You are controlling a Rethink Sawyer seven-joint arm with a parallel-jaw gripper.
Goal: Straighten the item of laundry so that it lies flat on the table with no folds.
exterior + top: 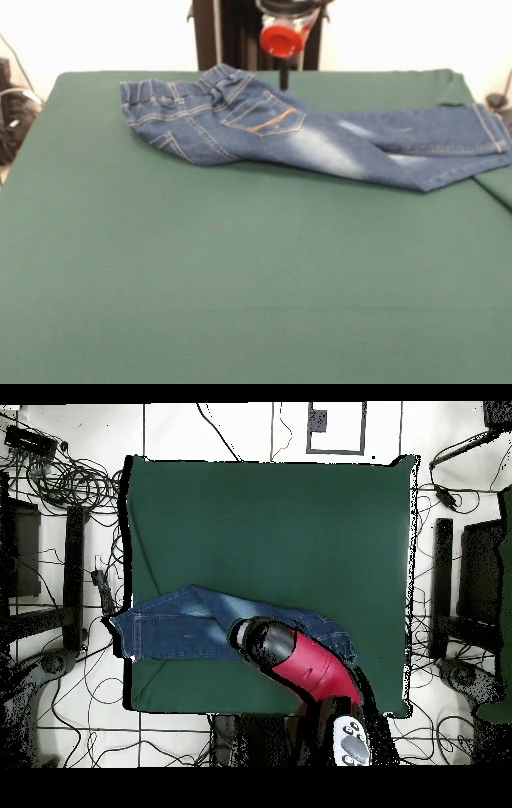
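Observation:
The item of laundry (pixel 272 128), a small pair of blue jeans, lies across the far part of the table (pixel 240 272). Its waistband is at the left and its legs run right, one leg lying over the other. The back pocket faces up and the seat is bunched into folds. In the overhead view the jeans (pixel 180 629) reach with their cuffs past the table's (pixel 270 524) left edge. My gripper (pixel 284 78) hangs above the jeans by the pocket, under a red cap. In the overhead view my red arm (pixel 300 662) covers the gripper and part of the waist.
Cables (pixel 12 120) lie on the floor beside the table's left side in the front view. In the overhead view, cable coils (pixel 70 484) and dark equipment (pixel 480 574) ring the table. The green cloth hangs folded at the corner (pixel 496 188).

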